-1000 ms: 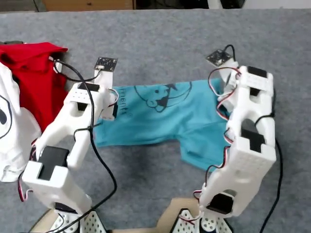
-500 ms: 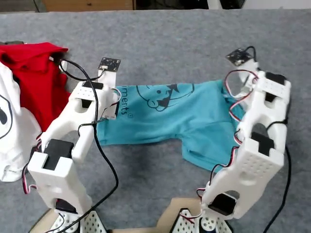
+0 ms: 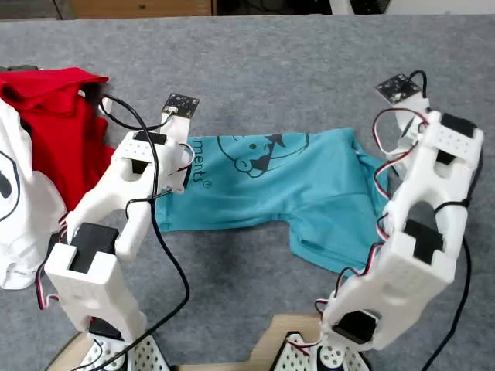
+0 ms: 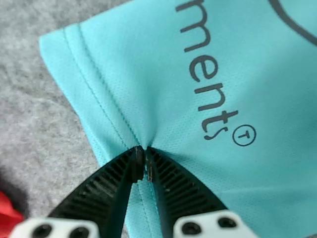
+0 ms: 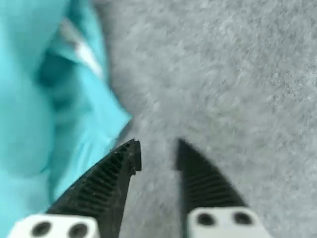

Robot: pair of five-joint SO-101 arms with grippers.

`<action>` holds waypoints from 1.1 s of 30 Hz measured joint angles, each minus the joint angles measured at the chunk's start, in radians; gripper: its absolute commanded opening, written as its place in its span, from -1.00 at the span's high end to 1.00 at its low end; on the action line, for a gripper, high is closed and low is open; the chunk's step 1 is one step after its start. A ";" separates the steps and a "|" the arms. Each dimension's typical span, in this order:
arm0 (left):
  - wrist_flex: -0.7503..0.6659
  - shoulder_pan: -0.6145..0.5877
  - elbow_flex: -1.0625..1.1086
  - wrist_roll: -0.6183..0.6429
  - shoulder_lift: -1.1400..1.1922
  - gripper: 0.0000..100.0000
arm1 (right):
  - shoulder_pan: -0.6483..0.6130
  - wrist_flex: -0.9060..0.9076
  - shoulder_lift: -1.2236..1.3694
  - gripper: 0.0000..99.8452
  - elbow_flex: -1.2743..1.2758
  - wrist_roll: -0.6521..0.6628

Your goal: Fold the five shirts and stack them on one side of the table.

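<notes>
— From the high view, where did the teal shirt lie?
— Spread print-up on the grey worktop, stretched between the two sets of jaws. The left arm sat over the edge by the lettering and the right arm over the opposite edge. A red shirt and a white shirt were heaped on the far side of the left jaws, away from the right ones.
— And the left wrist view?
— The left jaws were pinched together on the stitched hem of the teal shirt, the cloth puckering right at their tips. The lettering ran just ahead of them, with bare worktop off to one side.
— The right wrist view?
— The right jaws stood a little apart with nothing between them, only worktop under the gap. The teal shirt lay bunched just beside one of the two, outside the gap; I couldn't tell whether it touched.
</notes>
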 measured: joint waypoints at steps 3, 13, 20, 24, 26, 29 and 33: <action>0.000 0.000 0.000 0.000 0.000 0.96 | -0.052 0.000 -0.028 0.99 0.057 0.000; 0.000 0.000 0.000 0.000 0.000 0.96 | -0.181 -0.215 0.014 0.99 0.176 -0.015; 0.000 0.000 0.000 0.000 0.000 0.96 | -0.170 -0.253 0.167 0.99 0.068 -0.015; 0.000 0.000 0.000 0.000 0.000 0.96 | -0.138 -0.253 0.216 0.99 -0.006 -0.018; 0.000 0.000 0.000 0.000 0.000 0.96 | -0.120 -0.255 0.233 0.99 -0.038 -0.018; 0.000 0.000 0.000 0.000 0.000 0.96 | -0.091 -0.255 0.261 0.99 -0.094 -0.035; 0.000 0.006 0.000 0.000 0.000 0.96 | -0.037 -0.255 0.315 0.99 -0.193 -0.103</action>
